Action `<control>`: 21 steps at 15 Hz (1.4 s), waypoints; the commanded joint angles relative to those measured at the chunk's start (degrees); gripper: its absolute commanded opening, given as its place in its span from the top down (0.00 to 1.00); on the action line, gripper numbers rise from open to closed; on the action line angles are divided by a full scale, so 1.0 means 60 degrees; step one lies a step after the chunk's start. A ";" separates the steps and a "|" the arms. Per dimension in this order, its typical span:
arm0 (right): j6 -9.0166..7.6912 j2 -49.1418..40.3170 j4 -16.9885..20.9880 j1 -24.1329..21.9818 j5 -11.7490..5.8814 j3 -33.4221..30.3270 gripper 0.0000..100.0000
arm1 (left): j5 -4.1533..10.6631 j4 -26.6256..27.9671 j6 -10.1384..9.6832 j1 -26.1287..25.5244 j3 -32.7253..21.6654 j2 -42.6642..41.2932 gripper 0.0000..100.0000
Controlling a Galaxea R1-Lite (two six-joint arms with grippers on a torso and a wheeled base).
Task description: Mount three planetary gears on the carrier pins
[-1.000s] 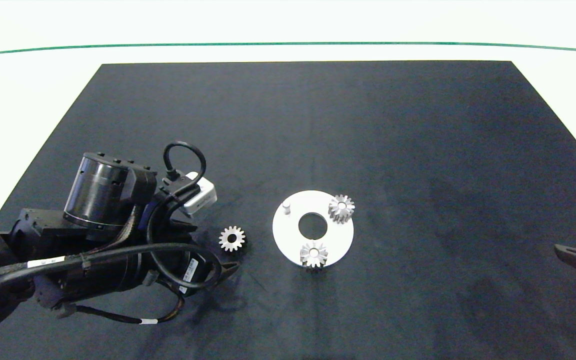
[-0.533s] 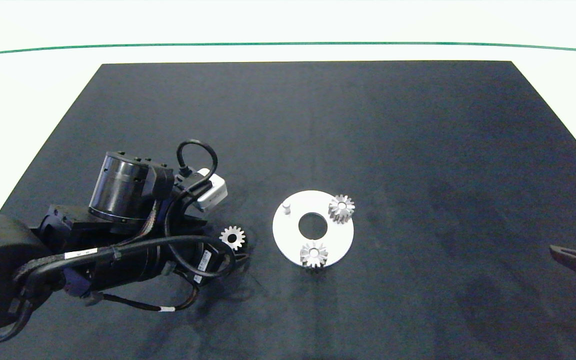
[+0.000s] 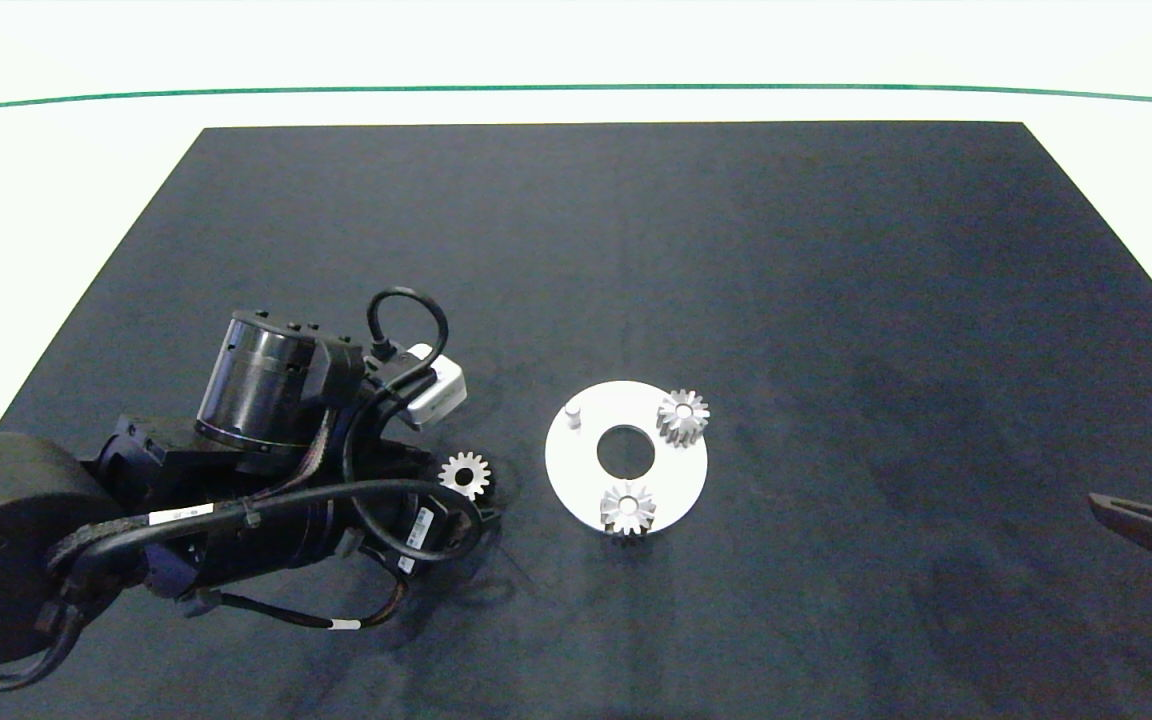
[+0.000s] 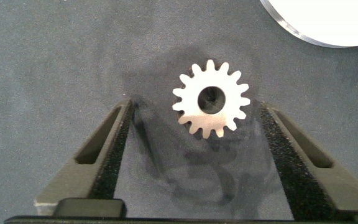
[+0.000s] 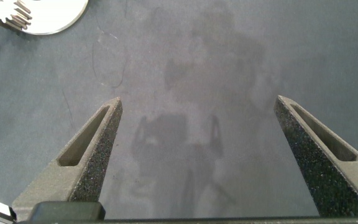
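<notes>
Since a second ago the left gripper (image 4: 194, 115) has moved right over the black mat (image 3: 636, 250), and its spread grey fingers (image 4: 104, 155) now stand on either side of the loose small silver spur gear (image 3: 464, 474), not touching it. That gear lies flat, left of centre in the head view, just beside the flat white round disc (image 3: 676, 475) with a large centre hole. Two more silver gears sit on the disc's pegs, one at its upper right (image 3: 683, 416), one at its lower edge (image 3: 627, 508). One short pale peg (image 3: 573, 412) at the upper left stands bare. At the right edge, the right gripper (image 5: 197, 112) hovers wide open over bare mat.
</notes>
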 commanded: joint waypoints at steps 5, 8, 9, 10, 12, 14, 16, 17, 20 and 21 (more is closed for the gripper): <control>-0.0014 0.0057 0.0020 0.0012 0.0007 -0.0002 0.00 | 0.0155 -0.0201 -0.0082 -0.0023 0.0013 0.0021 0.32; -0.0014 0.0042 0.0020 -0.0002 0.0007 -0.0002 0.00 | 0.0170 -0.0303 -0.0111 -0.0082 0.0057 0.0036 0.38; -0.0014 0.0042 0.0020 -0.0002 0.0007 -0.0002 0.00 | 0.0170 -0.0303 -0.0097 -0.0082 0.0072 0.0036 0.41; -0.0014 0.0042 0.0020 0.0012 0.0007 -0.0002 0.00 | 0.0199 -0.0303 -0.0097 -0.0097 0.0072 0.0051 0.42; -0.0014 0.0042 0.0020 -0.0002 0.0007 -0.0002 0.00 | 0.0214 -0.0318 -0.0111 -0.0126 0.0086 0.0051 0.47; -0.0028 0.0042 0.0020 -0.0002 0.0007 -0.0002 0.00 | 0.0214 -0.0332 -0.0126 -0.0170 0.0072 0.0080 0.50; -0.0014 0.0057 0.0020 -0.0002 0.0007 -0.0002 0.00 | 0.0214 -0.0420 -0.0141 -0.0170 0.0086 0.0109 0.54; -0.0014 0.0057 0.0020 -0.0002 0.0007 -0.0002 0.00 | 0.0214 -0.0450 -0.0155 -0.0185 0.0086 0.0153 0.56; -0.0014 0.0057 0.0020 -0.0002 0.0007 -0.0002 0.00 | 0.0214 -0.0450 -0.0170 -0.0199 0.0086 0.0182 0.62; -0.0014 0.0057 0.0020 -0.0002 0.0007 -0.0002 0.00 | 0.0214 -0.0450 -0.0199 -0.0199 0.0086 0.0182 0.65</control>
